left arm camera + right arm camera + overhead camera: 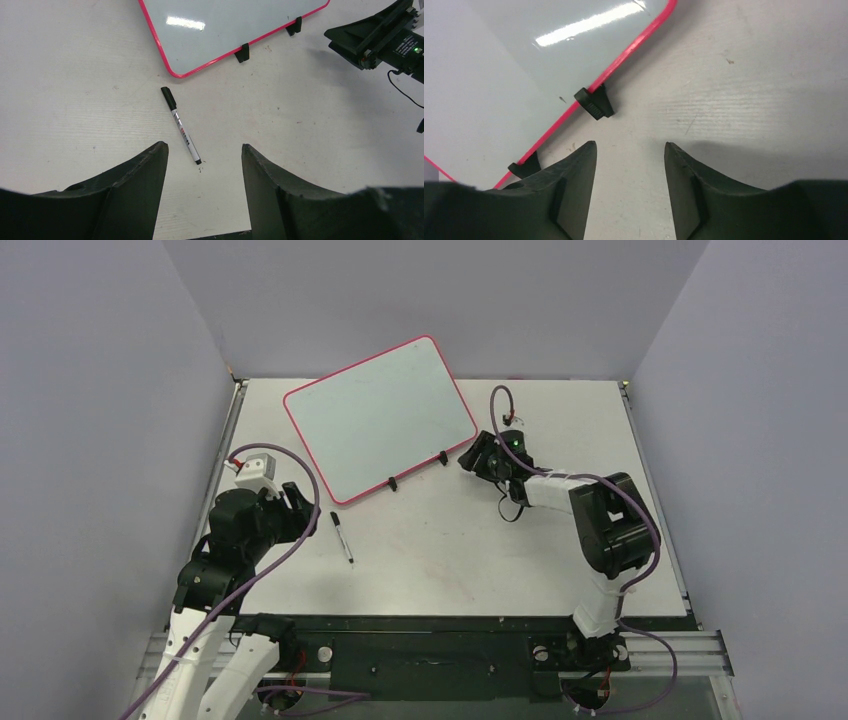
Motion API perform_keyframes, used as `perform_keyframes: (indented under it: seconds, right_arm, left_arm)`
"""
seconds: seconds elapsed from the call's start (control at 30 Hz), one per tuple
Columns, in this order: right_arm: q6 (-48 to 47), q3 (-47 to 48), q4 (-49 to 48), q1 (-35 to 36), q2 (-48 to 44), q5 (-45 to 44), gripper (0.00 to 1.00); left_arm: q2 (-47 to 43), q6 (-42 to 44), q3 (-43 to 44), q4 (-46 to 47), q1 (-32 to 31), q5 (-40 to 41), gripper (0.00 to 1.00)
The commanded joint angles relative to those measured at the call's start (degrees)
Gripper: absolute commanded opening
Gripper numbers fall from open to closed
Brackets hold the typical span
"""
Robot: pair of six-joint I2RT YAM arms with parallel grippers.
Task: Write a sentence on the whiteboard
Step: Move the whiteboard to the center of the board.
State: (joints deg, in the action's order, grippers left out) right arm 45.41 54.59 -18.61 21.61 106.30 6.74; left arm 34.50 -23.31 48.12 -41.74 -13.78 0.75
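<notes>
White table [450,540]; left-wrist view, not right, shows marker [181,126] before wide left gripper [204,146]; whiteboard [499,65] rim just past parted empty right gripper [630,144]

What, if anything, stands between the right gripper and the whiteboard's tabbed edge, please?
Nothing visible does. Only table surface separates the right gripper, its jaws open and empty, from the whiteboard; a black tab sits on that edge. The marker lies well off to the left.

Left hand [202,150] and right hand [630,146] both angled downward, parted, empty
</notes>
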Motion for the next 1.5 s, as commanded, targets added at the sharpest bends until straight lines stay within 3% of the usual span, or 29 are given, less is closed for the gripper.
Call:
perform_keyframes:
  seconds: [0.0,0.13,0.3,0.47,0.97,1.23,1.47]
  right_arm:
    - [-10.22,5.69,0.91,-2.56,-3.5,8.4,0.55]
    - [-17.57,11.35,7.02,-2.89,-3.51,10.43,0.61]
    - [-27.29,15.76,15.73,1.14,-1.96,6.21,0.61]
    - [-33.48,17.36,18.36,4.3,0.38,1.99,0.59]
    - [-34.42,29.33,26.05,8.2,11.16,-8.61,0.5]
    - [-34.29,33.3,28.14,8.87,14.91,-9.61,0.46]
    - [-34.48,36.08,28.92,9.59,17.5,-9.31,0.34]
  left_arm:
    - [-0.21,0.29,-0.07,2.88,0.26,-0.48,0.53]
    - [0.53,0.29,-0.01,2.85,0.29,-0.49,0.53]
    - [1.08,0.37,0.01,2.79,0.29,-0.58,0.53]
    - [0.87,0.28,0.02,2.84,0.41,-0.54,0.53]
    - [-0.04,0.38,-0.16,3.02,0.46,-0.75,0.53]
    - [-0.08,0.55,-0.13,3.13,0.96,-0.75,0.53]
    - [-0.05,0.55,-0.14,3.24,1.45,-0.75,0.53]
